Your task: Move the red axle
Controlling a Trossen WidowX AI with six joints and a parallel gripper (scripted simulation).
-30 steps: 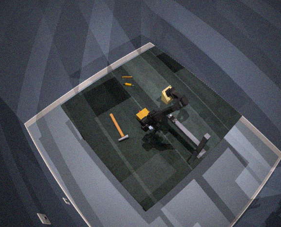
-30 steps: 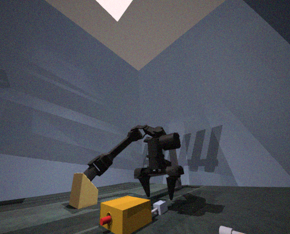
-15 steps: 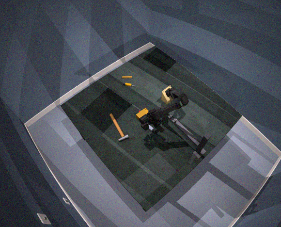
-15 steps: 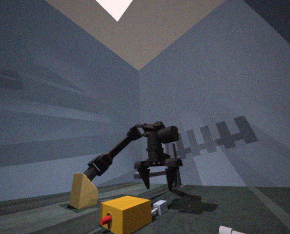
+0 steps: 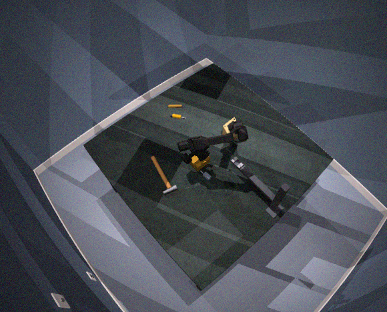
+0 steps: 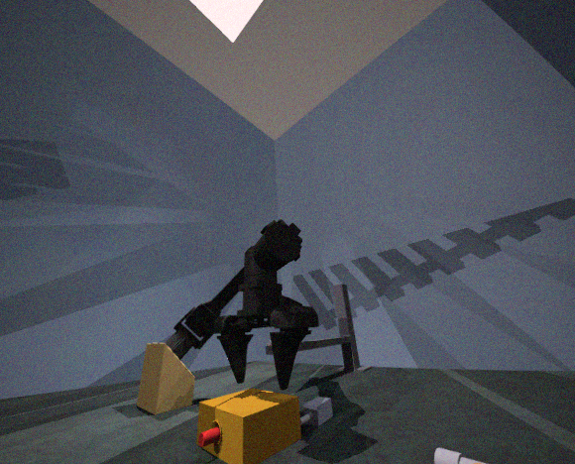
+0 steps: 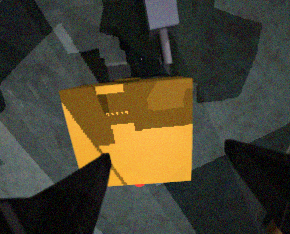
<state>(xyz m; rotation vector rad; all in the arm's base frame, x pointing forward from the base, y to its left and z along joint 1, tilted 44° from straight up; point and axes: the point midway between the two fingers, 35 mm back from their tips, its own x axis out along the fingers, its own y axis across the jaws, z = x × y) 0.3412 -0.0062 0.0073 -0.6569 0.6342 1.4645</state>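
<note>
Dark green desk [image 5: 200,235] [image 6: 452,414] [image 7: 19,150] | jaws [image 5: 195,161] [image 6: 262,385] spread, empty | risk: off-centre descent nudges beam [image 5: 200,163] [image 6: 268,424] [image 7: 159,155], jamming red axle [image 6: 207,436] [image 7: 139,185]

Blue-grey flat walls [image 5: 338,60] [image 6: 427,150], two meeting in a vertical corner in exterior view. Plain brown-grey ceiling [image 6: 327,45] above, bright white angular patch [image 6: 230,15] at top edge. Dark green rectangular work surface [image 5: 200,215] [image 6: 427,424] [image 7: 269,125], streaked with lighter bands. Pale blue-grey floor [image 5: 227,285] around part of it, off-white straight baseboard [image 5: 119,115] along wall. Two small light rectangular wall plates [image 5: 59,300] [image 5: 91,276], lower left. Dim light; hard-edged angular shadows over walls and floor, slatted one at right in exterior view.
</note>
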